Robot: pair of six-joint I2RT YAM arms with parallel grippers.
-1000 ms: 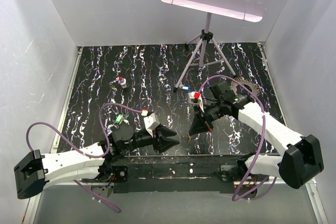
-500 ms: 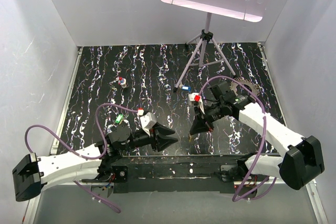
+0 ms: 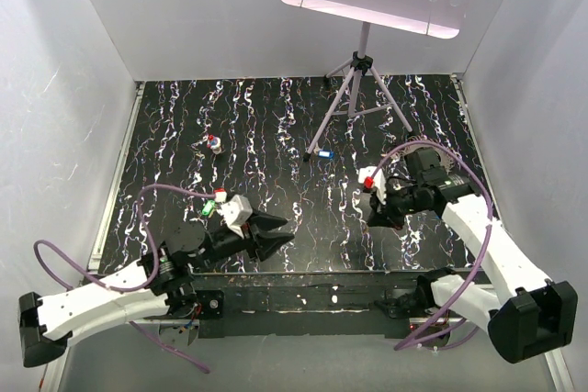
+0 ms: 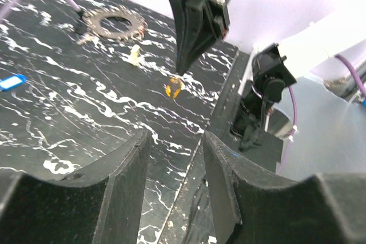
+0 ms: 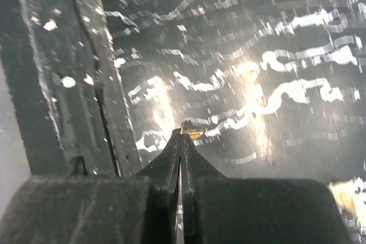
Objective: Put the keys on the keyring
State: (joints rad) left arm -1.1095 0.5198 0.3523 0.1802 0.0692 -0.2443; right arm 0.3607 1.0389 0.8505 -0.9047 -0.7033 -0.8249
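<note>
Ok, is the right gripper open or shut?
Shut: the right gripper shows its fingers meeting with no gap. The orange key is held at their tips.

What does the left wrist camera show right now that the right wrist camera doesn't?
Left wrist only: the flat toothed grey-tan keyring, a beige-headed key near it, a blue-headed key, and the open left gripper. Right wrist only: the right gripper from behind, its jaws pressed together without a gap. Both: that shut gripper's tip holding a small orange-yellow key above the black marbled table.
</note>
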